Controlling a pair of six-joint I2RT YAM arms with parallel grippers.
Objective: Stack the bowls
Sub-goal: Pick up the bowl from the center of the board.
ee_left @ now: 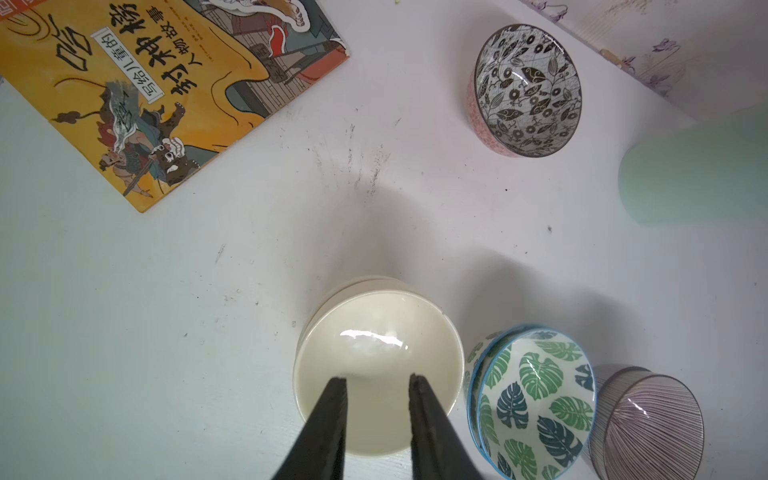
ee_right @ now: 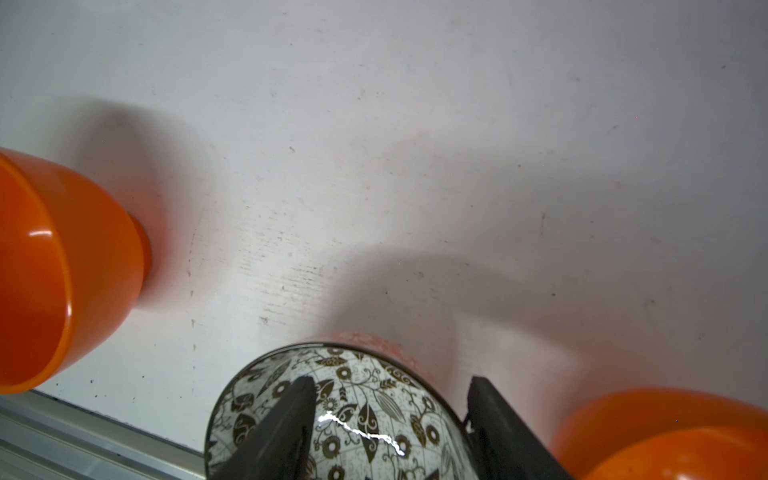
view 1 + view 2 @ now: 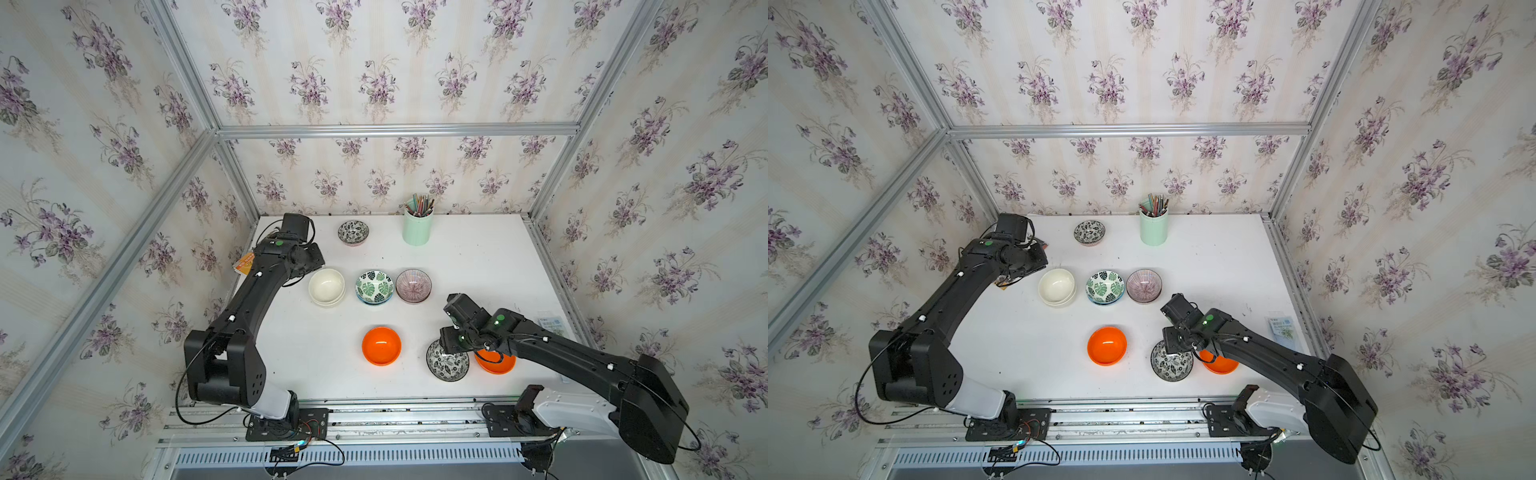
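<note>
**A:** Where is the left pincer [image 1: 376,380]?

**B:** Just by the cream-white bowls [image 1: 378,353], two of them nested. In the left wrist view its tips show over their mouth. They are a little apart, with nothing between them.

**A:** And going right along the surface [image 3: 478,266]?

**B:** The leaf-patterned bowls [image 3: 374,286], also nested, then the purple striped bowl [image 3: 413,285], all in one row. Behind the row are the far floral bowl [image 3: 353,232] and the mint-green pencil cup [image 3: 417,230].

**A:** And in front?

**B:** The left orange bowl [image 3: 381,345], then the near floral bowl [image 3: 448,365], then the right orange bowl [image 3: 496,365], half under the right arm [image 3: 561,353].

**A:** What about the right pincer [image 2: 390,380]?

**B:** It is spread wide and straddles the near floral bowl's rim, one finger inside and one outside. The gap is far wider than the wall, so it grips nothing. Only the right wrist view shows this, because in both top views the arm covers the fingers.

**A:** Does any view add something else?

**B:** The left wrist view shows the cover of the picture book [image 1: 166,95]. In a top view only a corner peeps past the left arm [image 3: 249,299].
</note>
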